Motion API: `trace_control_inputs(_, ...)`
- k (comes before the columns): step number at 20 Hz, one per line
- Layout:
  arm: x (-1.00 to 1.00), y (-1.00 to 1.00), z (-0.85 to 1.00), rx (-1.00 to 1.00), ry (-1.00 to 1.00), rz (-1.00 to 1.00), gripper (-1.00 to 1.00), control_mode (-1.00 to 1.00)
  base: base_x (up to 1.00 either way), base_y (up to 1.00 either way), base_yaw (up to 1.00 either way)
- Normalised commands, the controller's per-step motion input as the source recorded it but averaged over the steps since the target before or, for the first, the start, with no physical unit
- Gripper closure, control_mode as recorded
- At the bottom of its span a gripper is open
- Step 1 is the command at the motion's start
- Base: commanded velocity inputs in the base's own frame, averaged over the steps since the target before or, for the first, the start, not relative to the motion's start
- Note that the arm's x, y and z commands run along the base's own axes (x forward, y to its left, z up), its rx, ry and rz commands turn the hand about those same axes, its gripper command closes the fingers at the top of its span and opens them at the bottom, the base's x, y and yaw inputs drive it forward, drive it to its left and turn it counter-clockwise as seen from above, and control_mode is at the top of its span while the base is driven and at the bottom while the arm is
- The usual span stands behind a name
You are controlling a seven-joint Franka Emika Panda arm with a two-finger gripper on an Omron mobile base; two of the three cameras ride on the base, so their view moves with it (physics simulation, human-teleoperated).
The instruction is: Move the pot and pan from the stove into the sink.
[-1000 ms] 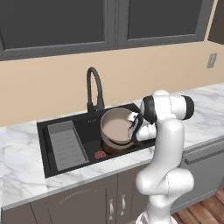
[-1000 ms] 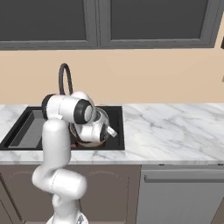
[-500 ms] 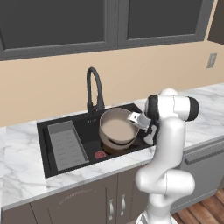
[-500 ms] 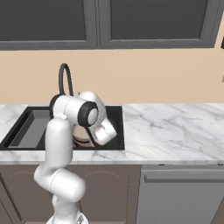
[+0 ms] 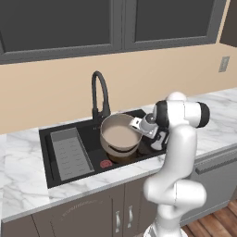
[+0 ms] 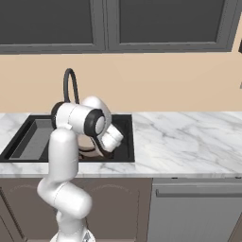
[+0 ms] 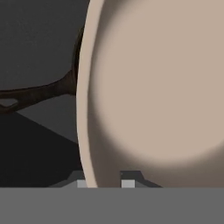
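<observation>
We see the rectangular matte black sink (image 5: 60, 134) set in the marble counter. Over its right half sits the wide, deep beige-tan pot (image 5: 119, 134), right side tipped slightly up. The two-finger gripper (image 5: 137, 123) is at the pot's right rim, clamped narrowly on the wall; in the hand view the rim (image 7: 85, 131) runs between the fingertips.

pan (image 5: 121, 156) mostly hidden under pot (image 5: 120, 135)

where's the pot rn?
In the left base view the pot is in the right part of the sink, just right of the faucet, with the end effector at its right rim.
</observation>
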Motion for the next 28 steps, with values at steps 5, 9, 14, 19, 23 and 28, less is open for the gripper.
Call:
trace_control_inputs(5, 0.01, 0.01, -0.22, -0.02, -0.03, 0.0, 1.0, -1.0, 0.0, 0.0, 0.0)
trace_control_inputs(9, 0.0, 0.14, -0.55, -0.09, -0.09, 0.0, 1.0, -1.0, 0.0, 0.0, 0.0)
trace_control_inputs(14, 0.01, 0.15, -0.38, -0.06, -0.06, 0.0, 1.0, -1.0, 0.0, 0.0, 0.0)
trace_control_inputs(19, 0.0, 0.22, -0.39, -0.05, -0.05, 0.0, 1.0, -1.0, 0.0, 0.0, 0.0)
trace_control_inputs(23, 0.0, 0.42, -0.52, -0.08, -0.03, 0.01, 1.0, -1.0, 0.0, 0.0, 0.0)
trace_control_inputs(28, -0.05, 0.8, -0.49, -0.12, -0.01, 0.0, 1.0, -1.0, 0.0, 0.0, 0.0)
